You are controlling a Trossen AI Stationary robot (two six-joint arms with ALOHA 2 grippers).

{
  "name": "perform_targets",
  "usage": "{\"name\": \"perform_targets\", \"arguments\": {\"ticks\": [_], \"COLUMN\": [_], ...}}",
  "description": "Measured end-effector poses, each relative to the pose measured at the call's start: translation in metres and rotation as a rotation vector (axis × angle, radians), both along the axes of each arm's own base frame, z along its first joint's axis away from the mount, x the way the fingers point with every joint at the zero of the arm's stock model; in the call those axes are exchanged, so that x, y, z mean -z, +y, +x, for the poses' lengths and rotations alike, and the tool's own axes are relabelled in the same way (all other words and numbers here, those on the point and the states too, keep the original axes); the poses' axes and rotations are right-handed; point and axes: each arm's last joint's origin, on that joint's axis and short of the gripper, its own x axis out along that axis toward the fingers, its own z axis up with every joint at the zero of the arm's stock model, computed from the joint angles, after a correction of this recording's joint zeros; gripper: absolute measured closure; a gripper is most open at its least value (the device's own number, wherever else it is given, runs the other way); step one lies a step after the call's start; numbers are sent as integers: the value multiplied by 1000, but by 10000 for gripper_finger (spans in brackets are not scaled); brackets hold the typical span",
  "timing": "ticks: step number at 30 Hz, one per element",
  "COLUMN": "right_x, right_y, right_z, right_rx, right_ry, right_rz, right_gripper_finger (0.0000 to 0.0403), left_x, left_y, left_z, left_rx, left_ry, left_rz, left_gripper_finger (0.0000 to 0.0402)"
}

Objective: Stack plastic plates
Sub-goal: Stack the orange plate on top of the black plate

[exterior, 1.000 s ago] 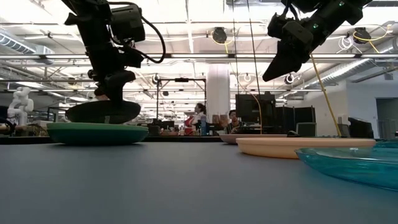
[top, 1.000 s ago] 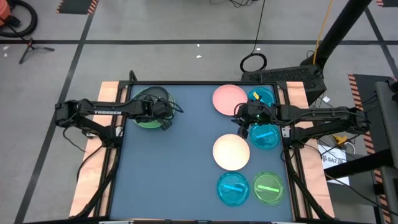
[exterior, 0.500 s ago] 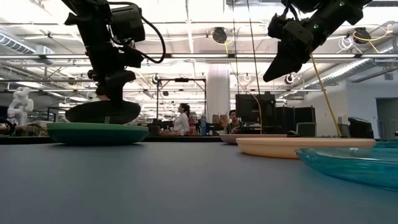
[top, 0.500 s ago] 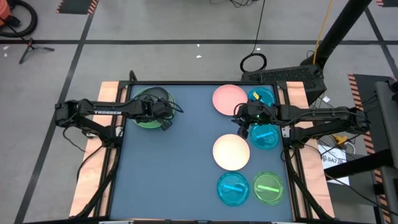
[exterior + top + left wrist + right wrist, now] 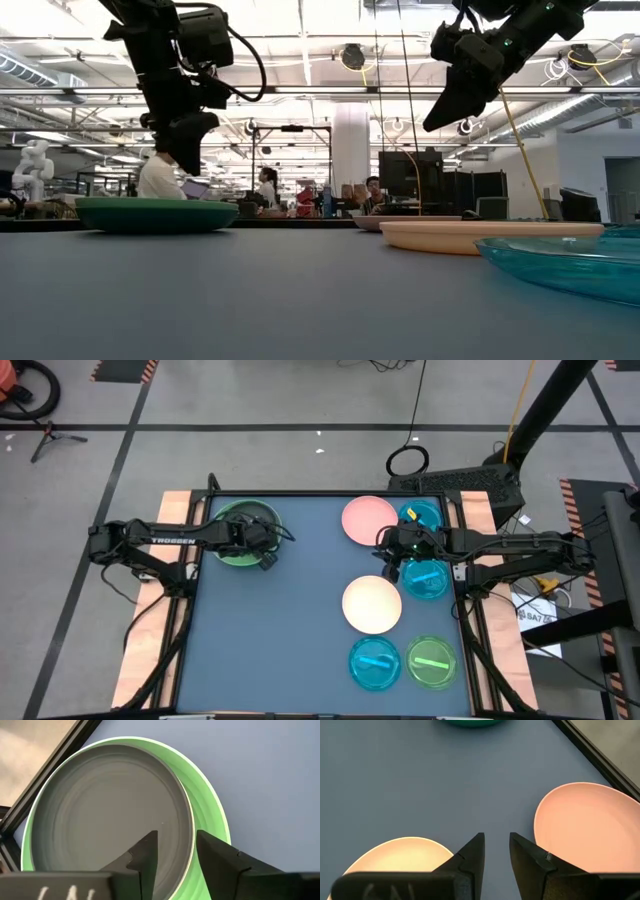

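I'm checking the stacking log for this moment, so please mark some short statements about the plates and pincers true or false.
1. The grey plate lies inside the light green plate. True.
2. The left pincer grips the grey plate. False: its fingers stand apart above the plate, holding nothing.
3. The right pincer holds the pink plate. False: it hangs empty over the table, between the pink and cream plates.
4. The lime plate sits beside a blue plate. True.

Grey plate (image 5: 110,815) apparently nested in green plate (image 5: 210,810); others scattered.
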Motion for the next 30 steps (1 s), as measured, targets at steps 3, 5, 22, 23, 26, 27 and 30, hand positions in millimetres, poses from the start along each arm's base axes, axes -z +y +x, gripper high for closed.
{"name": "perform_targets", "arguments": {"ticks": [3, 5, 22, 23, 26, 27, 30], "right_x": [0, 0, -1, -1, -1, -1, -1], "right_y": [0, 0, 0, 0, 2, 3, 4], "right_z": [0, 0, 1, 1, 1, 2, 2], "right_rx": [0, 0, 38, 33, -2, -21, -50], "right_ry": [0, 0, -30, -32, -40, -41, -40], "right_rz": [0, 0, 42, 53, 106, 122, 147], "right_gripper_finger": [316, 316, 316, 316, 316, 316, 316], "left_x": [0, -1, -25, -27, -32, -32, -30], "left_y": [-2, -5, -94, -97, -103, -105, -109], "left_z": [1, 4, 45, 47, 51, 53, 56], "left_rx": [-2, 18, 493, 508, 530, 533, 556], "left_ry": [-7, -26, -421, -448, -518, -535, -541], "left_rz": [-2, 4, 65, 69, 75, 76, 84], "left_gripper_finger": [255, 254, 254, 254, 254, 254, 254]}}
